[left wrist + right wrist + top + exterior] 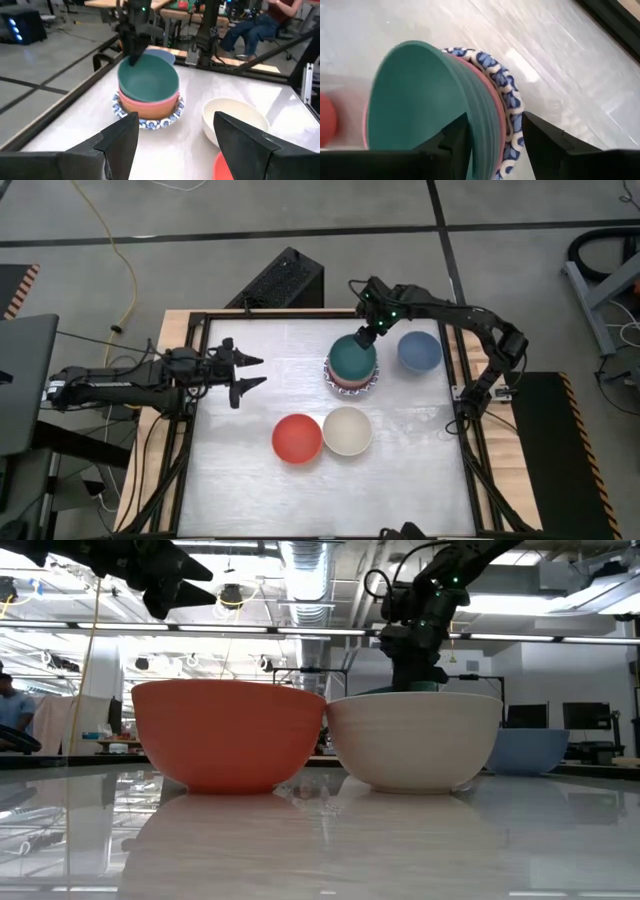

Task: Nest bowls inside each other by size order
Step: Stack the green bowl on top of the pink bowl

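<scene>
A dark green bowl (352, 355) sits nested in a pink bowl (150, 104), which sits in a white bowl with a blue-patterned rim (150, 122), far right of centre. My right gripper (495, 135) stands open over the stack's far rim, one finger inside the green bowl and one outside the patterned rim. A blue bowl (419, 351) stands to the stack's right. A red bowl (297, 438) and a cream bowl (347, 430) stand side by side nearer the front. My left gripper (255, 370) hovers open at the table's left, holding nothing. My right gripper comes slanting down from the far side, with the green bowl's far wall (477, 140) and the rims of the pink and patterned bowls between its fingers. Whether a finger touches any of them I cannot tell. The stack rests on the table.
A black frame (205, 315) runs round the white tabletop. A black box (285, 280) lies beyond the far edge and a laptop (20, 380) sits off the left side. Bare tabletop lies along the near edge and at the left.
</scene>
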`<state>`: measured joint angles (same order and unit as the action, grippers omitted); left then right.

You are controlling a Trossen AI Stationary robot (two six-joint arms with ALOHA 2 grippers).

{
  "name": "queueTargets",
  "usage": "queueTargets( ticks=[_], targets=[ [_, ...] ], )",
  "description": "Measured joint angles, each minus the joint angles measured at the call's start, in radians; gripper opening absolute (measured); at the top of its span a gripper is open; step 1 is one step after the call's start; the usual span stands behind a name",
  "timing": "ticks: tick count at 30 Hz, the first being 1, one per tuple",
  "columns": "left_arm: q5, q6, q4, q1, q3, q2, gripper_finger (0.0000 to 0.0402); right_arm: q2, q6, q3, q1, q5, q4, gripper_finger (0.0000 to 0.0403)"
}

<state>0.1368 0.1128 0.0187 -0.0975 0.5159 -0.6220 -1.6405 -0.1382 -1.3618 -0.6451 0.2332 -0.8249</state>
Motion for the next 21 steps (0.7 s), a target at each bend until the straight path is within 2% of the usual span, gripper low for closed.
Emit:
queueTargets(
  ticks=[9, 15, 21],
  targets=[
    [0.000, 0.013, 0.008, 0.000, 0.000, 0.000, 0.0247, 0.016, 0.029, 0.000, -0.053, 0.005, -0.028, 0.0185],
    [0.000, 0.012, 0.010, 0.000, 0.000, 0.000, 0.0247, 0.033, 0.047, -0.001, -0.054, 0.127, -0.035, 0.0189],
    [0.000, 0.014, 0.009, 0.000, 0.000, 0.000, 0.0247, 0.059, 0.063, -0.001, -0.081, 0.092, -0.018, 0.0186]
  ],
)
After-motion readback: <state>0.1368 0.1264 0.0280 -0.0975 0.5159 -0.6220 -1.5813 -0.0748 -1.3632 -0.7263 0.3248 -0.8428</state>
